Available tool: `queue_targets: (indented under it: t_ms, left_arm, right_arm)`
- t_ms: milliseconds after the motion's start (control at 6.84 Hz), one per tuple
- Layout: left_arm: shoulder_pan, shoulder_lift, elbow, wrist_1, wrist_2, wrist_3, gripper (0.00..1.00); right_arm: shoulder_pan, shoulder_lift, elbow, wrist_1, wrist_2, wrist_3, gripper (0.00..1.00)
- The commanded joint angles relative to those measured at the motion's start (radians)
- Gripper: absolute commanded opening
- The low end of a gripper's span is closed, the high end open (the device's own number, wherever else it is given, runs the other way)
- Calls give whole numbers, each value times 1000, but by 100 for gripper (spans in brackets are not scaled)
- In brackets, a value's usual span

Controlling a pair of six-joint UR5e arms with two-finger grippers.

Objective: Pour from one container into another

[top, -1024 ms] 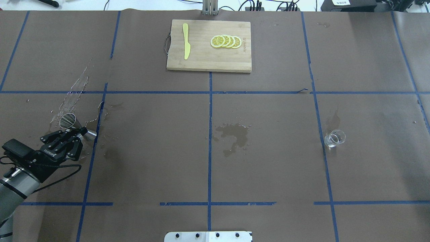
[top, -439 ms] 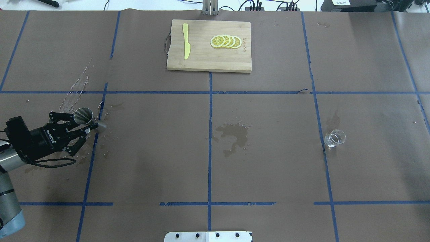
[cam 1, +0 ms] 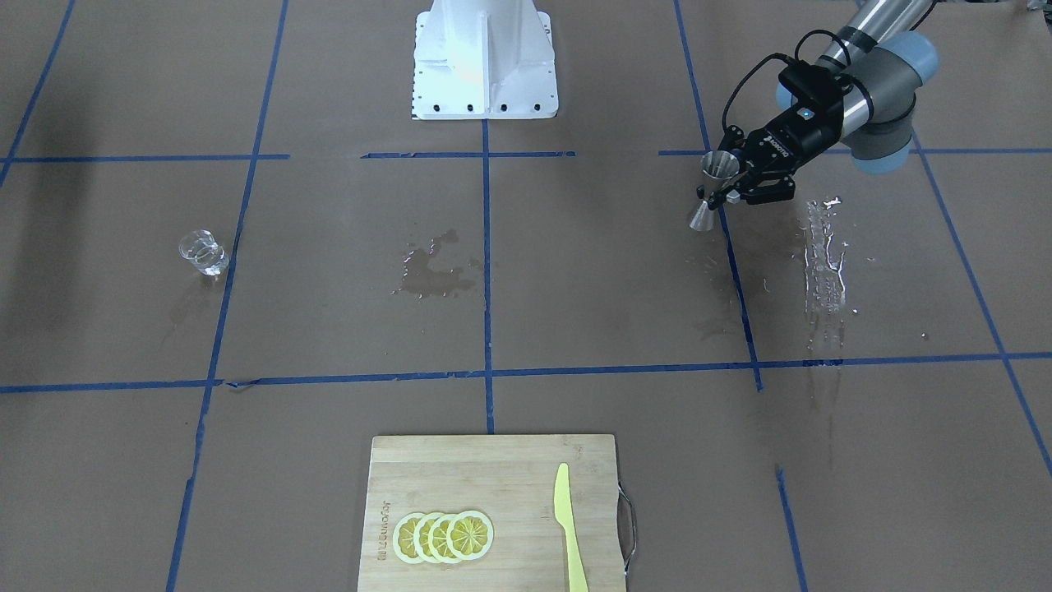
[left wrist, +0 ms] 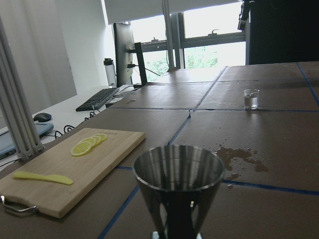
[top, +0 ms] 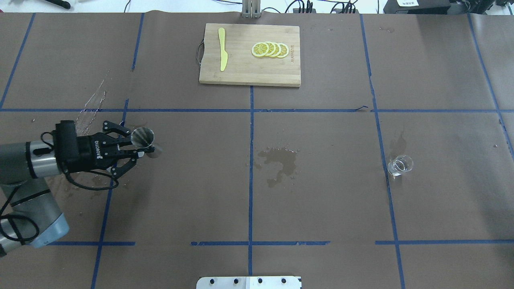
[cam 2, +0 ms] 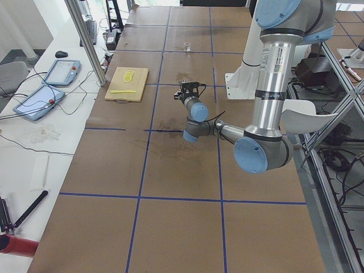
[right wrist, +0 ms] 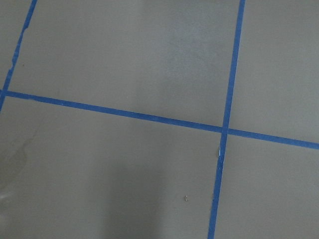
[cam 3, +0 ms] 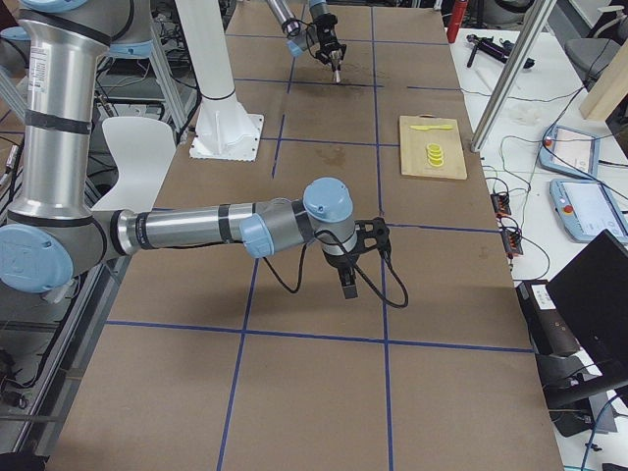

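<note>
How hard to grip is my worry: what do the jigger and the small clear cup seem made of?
The jigger looks like polished stainless steel: silvery, mirror-like, with bright reflections inside its bowl. The small clear cup seems glass, though clear plastic cannot be ruled out: the table shows through it and its rim glints.

So the left gripper (top: 141,147) swings in toward the table's middle, jigger (top: 142,137) pinched in it, and now sits past the blue tape line (top: 102,224). The wrist turns sideways and the jigger's less tipped.
</note>
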Motion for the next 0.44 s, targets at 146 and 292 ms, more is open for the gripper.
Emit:
queue_targets:
  t_ms: [146, 292]
  left_arm:
    - [0, -276, 114, 204, -70, 66, 0]
    - [4, -322, 122, 274, -70, 65, 0]
  right_arm:
    - [0, 2, 9, 1, 0, 52, 100]
    - [0, 3, 11, 2, 0, 60, 100]
